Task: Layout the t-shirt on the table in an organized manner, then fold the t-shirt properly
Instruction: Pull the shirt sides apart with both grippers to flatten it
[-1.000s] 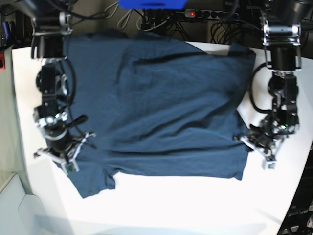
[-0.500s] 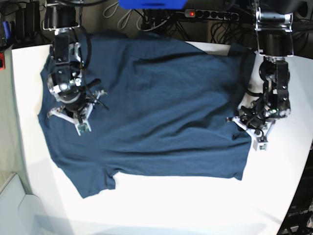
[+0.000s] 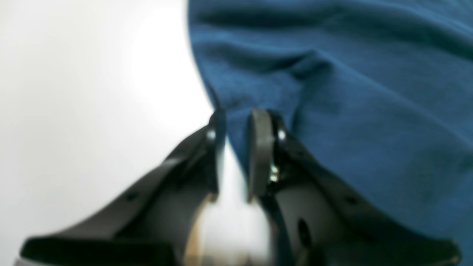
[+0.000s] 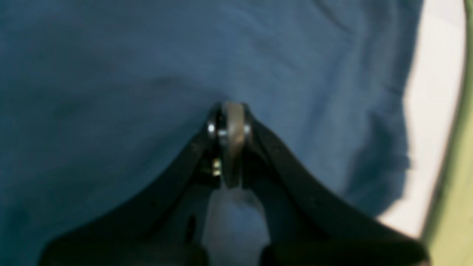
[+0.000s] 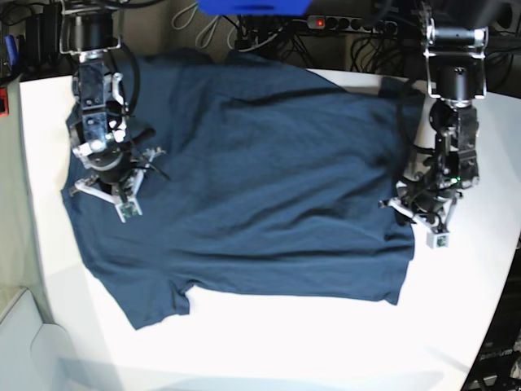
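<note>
Pinching the t-shirt [image 3: 332, 92] edge, left fingers [image 3: 258, 147] stand slightly parted; right fingers [image 4: 232, 144] are closed together over it.

My arms are black, jointed segments with silver brackets and looping black cables. My fingers [image 3: 258, 147] are dark curved plastic, fastened by small silver screws.

t-shirt [image 3: 351, 92] hem between parted fingers [image 3: 260, 147]

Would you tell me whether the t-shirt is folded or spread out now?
Spread out: the t-shirt lies open in one wrinkled layer across the table, no fold made.
</note>
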Robot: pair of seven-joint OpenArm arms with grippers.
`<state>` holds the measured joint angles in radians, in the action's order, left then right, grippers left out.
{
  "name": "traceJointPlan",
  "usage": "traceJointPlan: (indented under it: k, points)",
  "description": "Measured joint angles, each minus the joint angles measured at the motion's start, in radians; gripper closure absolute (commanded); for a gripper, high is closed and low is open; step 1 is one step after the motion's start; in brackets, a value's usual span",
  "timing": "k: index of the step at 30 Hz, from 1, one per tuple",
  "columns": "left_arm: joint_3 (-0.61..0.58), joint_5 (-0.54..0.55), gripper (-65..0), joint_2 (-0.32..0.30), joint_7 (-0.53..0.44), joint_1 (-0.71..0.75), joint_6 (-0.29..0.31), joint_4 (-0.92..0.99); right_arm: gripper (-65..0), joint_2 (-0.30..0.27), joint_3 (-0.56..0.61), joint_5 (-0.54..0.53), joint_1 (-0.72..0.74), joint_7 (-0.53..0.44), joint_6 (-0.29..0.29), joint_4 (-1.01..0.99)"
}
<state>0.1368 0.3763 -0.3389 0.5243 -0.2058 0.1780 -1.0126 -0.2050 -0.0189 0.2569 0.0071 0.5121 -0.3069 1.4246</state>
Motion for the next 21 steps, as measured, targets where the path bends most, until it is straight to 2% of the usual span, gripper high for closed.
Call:
traceJointPlan:
  k: [5,9,14,18,21]
  points:
    - [0.003,-0.009,-12.1,-0.034,0.001,-0.027,-0.008,0.049,0.0,-0.040,0.015,-0.006,0.053,-0.149,-0.013,-0.138]
    - [0.004,-0.010,-12.1,-0.041,0.006,-0.037,-0.010,0.051,0.0,-0.050,0.024,-0.008,0.167,-0.214,-0.093,-0.287]
    - [-0.011,-0.017,-12.1,-0.068,0.043,-0.047,-0.016,0.043,0.0,-0.046,0.024,-0.011,0.296,-0.302,-0.109,-0.469]
    - [-0.089,-0.024,-12.1,-0.130,0.084,-0.047,-0.022,-0.012,0.0,-0.035,0.027,-0.002,0.383,-0.371,-0.118,-0.582]
    - [-0.104,-0.019,-12.1,-0.163,0.121,-0.047,-0.024,-0.082,0.0,-0.031,0.029,0.001,0.428,-0.398,-0.121,-0.637]
